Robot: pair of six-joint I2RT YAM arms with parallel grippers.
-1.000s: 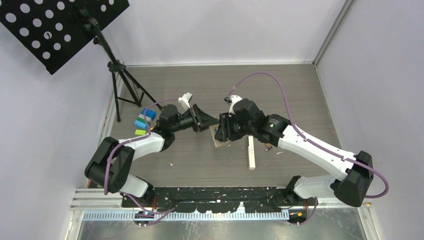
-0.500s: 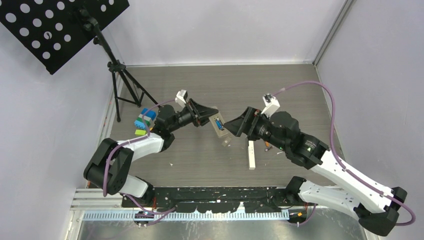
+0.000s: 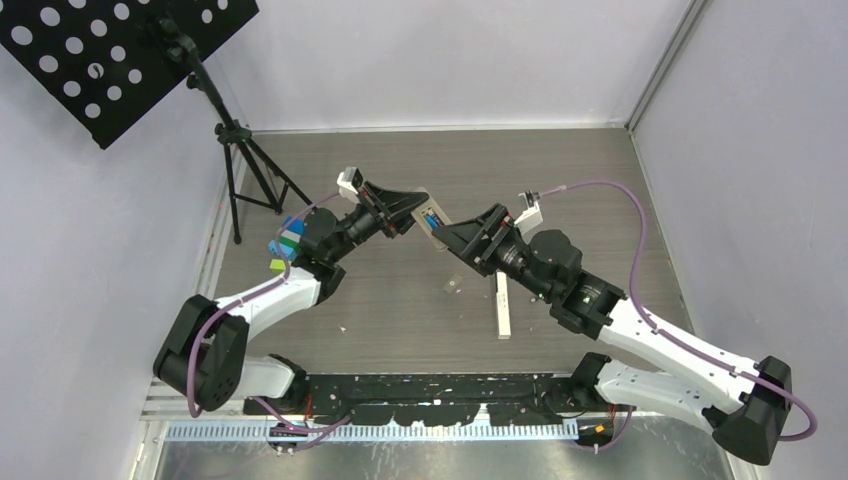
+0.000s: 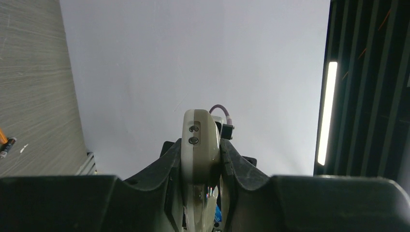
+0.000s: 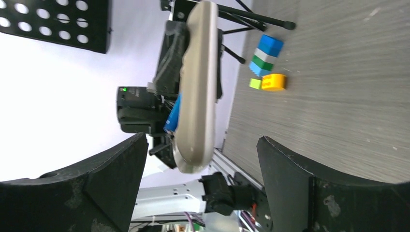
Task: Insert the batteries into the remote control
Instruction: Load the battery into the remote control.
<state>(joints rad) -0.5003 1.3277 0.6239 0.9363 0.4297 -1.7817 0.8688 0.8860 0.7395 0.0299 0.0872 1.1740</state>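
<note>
My left gripper [image 3: 408,216] is shut on the beige remote control [image 3: 432,224] and holds it in the air, tilted. A blue battery [image 3: 432,216] sits in its open back. In the left wrist view the remote control [image 4: 199,145] is pinched edge-on in my left gripper [image 4: 201,166]. My right gripper [image 3: 458,238] is open, right beside the remote's free end and not touching it. In the right wrist view the remote control [image 5: 196,87] with the blue battery [image 5: 173,112] hangs beyond my wide-open right gripper [image 5: 200,193]. An orange battery [image 4: 2,137] and a dark battery [image 4: 7,147] lie on the table.
A long white remote [image 3: 503,305] and a small clear piece [image 3: 452,286] lie on the table under the right arm. Coloured toy blocks [image 3: 285,244] sit at the left by the tripod [image 3: 245,170] of a black perforated music stand [image 3: 110,50]. Grey walls close three sides.
My right gripper opened wide, left the remote control, pulled back to the right, and now stands near it again. My left arm lifted the remote control higher, up and away.
</note>
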